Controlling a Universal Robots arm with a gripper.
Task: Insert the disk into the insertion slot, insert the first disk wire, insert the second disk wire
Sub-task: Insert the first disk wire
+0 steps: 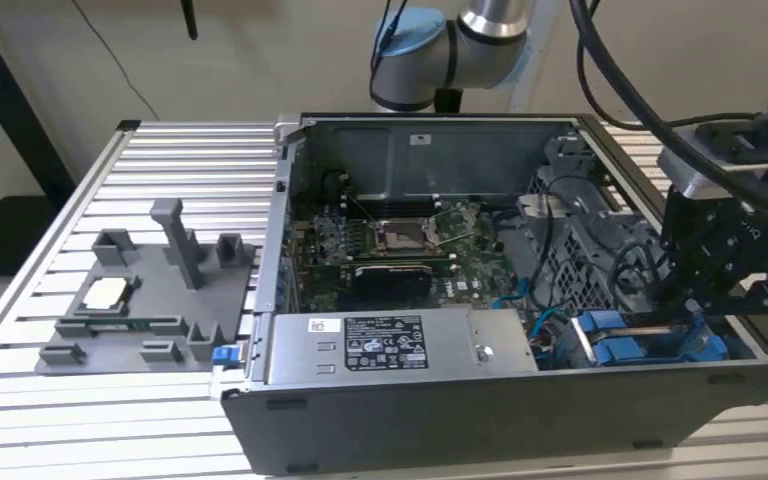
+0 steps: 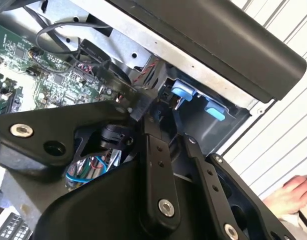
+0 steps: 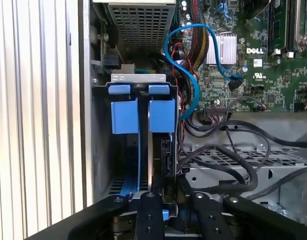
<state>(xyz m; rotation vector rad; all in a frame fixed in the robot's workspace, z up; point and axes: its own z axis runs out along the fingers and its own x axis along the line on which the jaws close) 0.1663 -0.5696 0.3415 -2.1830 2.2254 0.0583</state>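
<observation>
First wrist view brings us the gripper [image 3: 168, 197] close over the insertion slot [image 3: 100, 150]; it stands slightly open, but we cannot tell whether it grips anything. Beyond it the disk [image 3: 161, 116] sits in that slot, in a corner of the computer case [image 3: 85, 75].

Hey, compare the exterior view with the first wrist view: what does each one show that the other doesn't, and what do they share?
Exterior view: the grey fixture tray on the slatted table, the labelled power supply box and the arm's upper joints.
First wrist view: a silver heatsink and looping black cables.
Shared: the motherboard, the blue plastic of the drive bay and the end effector right at that bay.
</observation>
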